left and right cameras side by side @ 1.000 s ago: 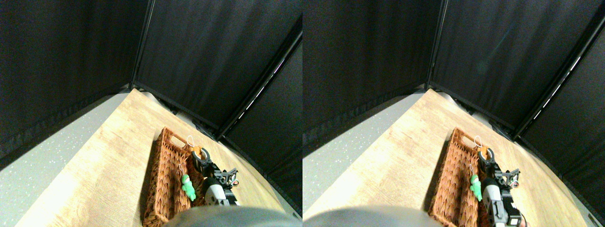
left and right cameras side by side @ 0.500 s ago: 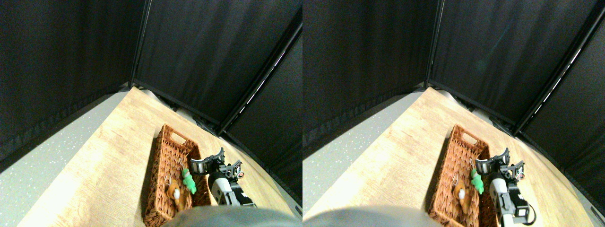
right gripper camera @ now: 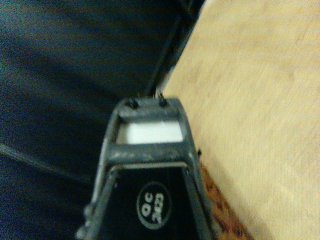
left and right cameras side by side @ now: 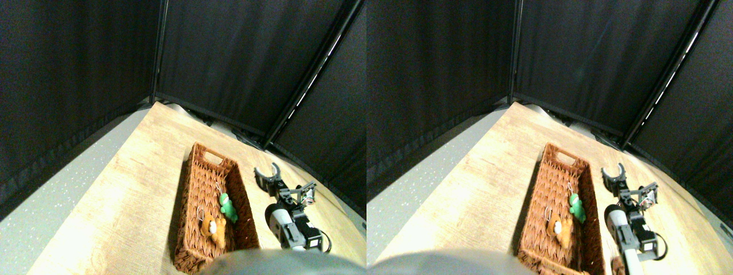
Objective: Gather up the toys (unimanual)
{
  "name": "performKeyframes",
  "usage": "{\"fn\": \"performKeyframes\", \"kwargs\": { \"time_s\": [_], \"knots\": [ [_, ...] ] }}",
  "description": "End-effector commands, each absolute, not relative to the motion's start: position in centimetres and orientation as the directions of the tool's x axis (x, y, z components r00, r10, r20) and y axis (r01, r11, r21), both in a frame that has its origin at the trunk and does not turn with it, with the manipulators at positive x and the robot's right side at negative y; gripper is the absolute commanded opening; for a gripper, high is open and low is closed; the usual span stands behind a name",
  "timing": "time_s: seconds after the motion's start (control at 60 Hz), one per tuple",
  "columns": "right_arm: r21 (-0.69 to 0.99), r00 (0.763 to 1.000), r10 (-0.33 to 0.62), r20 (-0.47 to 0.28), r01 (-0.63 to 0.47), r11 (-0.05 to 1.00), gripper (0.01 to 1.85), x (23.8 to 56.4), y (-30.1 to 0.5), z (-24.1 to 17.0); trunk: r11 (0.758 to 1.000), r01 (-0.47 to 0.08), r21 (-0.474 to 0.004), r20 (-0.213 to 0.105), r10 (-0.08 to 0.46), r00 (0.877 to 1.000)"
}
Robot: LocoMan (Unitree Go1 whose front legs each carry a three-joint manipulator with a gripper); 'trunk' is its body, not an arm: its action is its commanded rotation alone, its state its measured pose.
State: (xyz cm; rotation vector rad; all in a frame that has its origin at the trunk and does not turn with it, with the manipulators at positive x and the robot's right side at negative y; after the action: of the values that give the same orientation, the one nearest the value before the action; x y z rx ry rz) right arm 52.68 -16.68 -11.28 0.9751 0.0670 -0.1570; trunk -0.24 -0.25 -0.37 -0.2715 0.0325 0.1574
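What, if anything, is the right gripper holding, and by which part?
Nothing. The right gripper stands beside the basket, jaws spread apart and empty. The green toy and orange toy lie inside the basket.

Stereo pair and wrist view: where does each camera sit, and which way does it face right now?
Stereo pair: on the robot, looking forward and down at the wooden table, the basket holding the green toy and orange toy; right gripper open beside it.
Wrist: behind the gripper's jaw, facing table edge and black curtain.
Shared: table, curtain, and a sliver of basket.

Green toy [left and right cameras side by side: 228,207], orange toy [left and right cameras side by side: 213,228]
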Motion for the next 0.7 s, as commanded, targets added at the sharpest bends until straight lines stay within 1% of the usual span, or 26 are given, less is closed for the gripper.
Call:
{"fn": "performKeyframes", "kwargs": {
  "time_s": [0.017, 0.083, 0.117, 0.217, 0.25, 0.317, 0.367, 0.4, 0.483, 0.55, 0.583, 0.667, 0.7],
  "knots": [
    [0.76, 0.993, -0.121, -0.006, 0.083, 0.644, 0.06, 52.7, -18.2, -10.0, 0.959, -0.136, -0.248, -0.058, 0.125, 0.99],
    [0.752, 0.99, -0.136, 0.018, 0.077, 0.654, 0.06, 52.5, -19.0, -10.0, 0.964, -0.125, -0.236, -0.06, 0.114, 0.992],
    [0.732, 0.989, -0.146, 0.037, 0.073, 0.678, 0.06, 52.3, -19.5, -10.0, 0.966, -0.12, -0.23, -0.061, 0.109, 0.992],
    [0.73, 0.984, -0.173, 0.043, 0.087, 0.678, 0.06, 51.6, -20.6, -10.4, 0.972, -0.104, -0.212, -0.064, 0.093, 0.994],
    [0.709, 0.981, -0.186, 0.048, 0.098, 0.698, 0.06, 51.2, -21.0, -10.6, 0.973, -0.099, -0.206, -0.065, 0.087, 0.994],
    [0.74, 0.984, -0.175, 0.042, 0.087, 0.667, 0.06, 50.8, -21.7, -11.1, 0.976, -0.09, -0.199, -0.067, 0.078, 0.995],
    [0.754, 0.978, -0.205, 0.038, 0.107, 0.649, 0.06, 50.2, -22.3, -11.5, 0.977, -0.084, -0.194, -0.071, 0.072, 0.995],
    [0.756, 0.978, -0.207, 0.034, 0.11, 0.645, 0.06, 50.1, -22.5, -11.7, 0.979, -0.079, -0.189, -0.073, 0.066, 0.995],
    [0.796, 0.969, -0.245, 0.018, 0.134, 0.59, 0.06, 49.0, -23.2, -12.6, 0.981, -0.07, -0.182, -0.077, 0.057, 0.995],
    [0.786, 0.965, -0.262, 0.009, 0.155, 0.598, 0.06, 48.4, -23.7, -13.1, 0.982, -0.064, -0.176, -0.081, 0.05, 0.995],
    [0.799, 0.962, -0.273, -0.003, 0.166, 0.578, 0.06, 47.9, -23.9, -13.4, 0.983, -0.061, -0.175, -0.085, 0.047, 0.995],
    [0.793, 0.957, -0.291, -0.002, 0.179, 0.582, 0.06, 47.0, -24.3, -13.8, 0.984, -0.054, -0.17, -0.09, 0.039, 0.995],
    [0.796, 0.958, -0.286, -0.002, 0.175, 0.58, 0.06, 46.8, -24.4, -13.9, 0.984, -0.054, -0.17, -0.09, 0.039, 0.995]
  ]
}}
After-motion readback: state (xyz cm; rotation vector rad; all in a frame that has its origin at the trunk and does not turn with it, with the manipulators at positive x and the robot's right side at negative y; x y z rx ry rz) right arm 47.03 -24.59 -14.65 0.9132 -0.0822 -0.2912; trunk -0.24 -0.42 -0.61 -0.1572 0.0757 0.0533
